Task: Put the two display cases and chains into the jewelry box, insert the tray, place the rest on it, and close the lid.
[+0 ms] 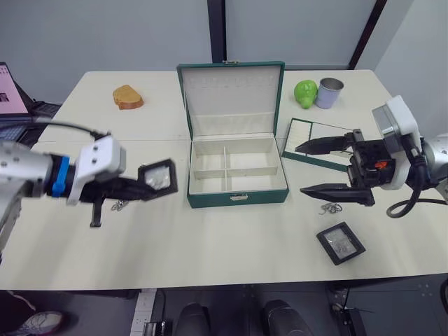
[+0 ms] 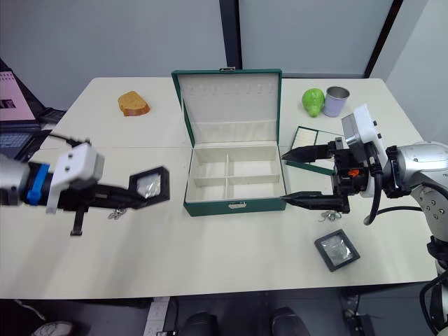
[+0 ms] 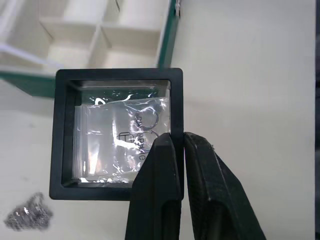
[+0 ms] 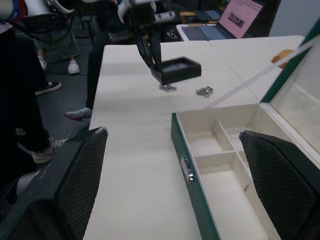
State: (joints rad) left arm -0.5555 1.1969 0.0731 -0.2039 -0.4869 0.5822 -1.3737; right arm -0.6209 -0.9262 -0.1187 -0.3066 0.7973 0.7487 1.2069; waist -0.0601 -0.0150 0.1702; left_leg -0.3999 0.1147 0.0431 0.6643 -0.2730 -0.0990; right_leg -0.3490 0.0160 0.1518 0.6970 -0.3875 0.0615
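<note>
Nearest the camera, a second square black clear-topped display case (image 1: pixel 340 242) lies on the cream bench (image 1: pixel 210 245). Left gripper (image 1: pixel 143 187) pinches its matching case (image 1: pixel 157 176) aloft, apparently bound for the open dark green jewelry box (image 1: pixel 236 171), beside which the right gripper (image 1: pixel 316 166) hangs wide open and empty.

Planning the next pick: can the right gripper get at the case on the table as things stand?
Probably yes. The right gripper is open, and the case lies flat just near it with nothing on top; only a chain sits between.

Head eyes overlook table (image 1: pixel 210 252) (same scene); wrist cams face jewelry box (image 4: pixel 200 200).
</note>
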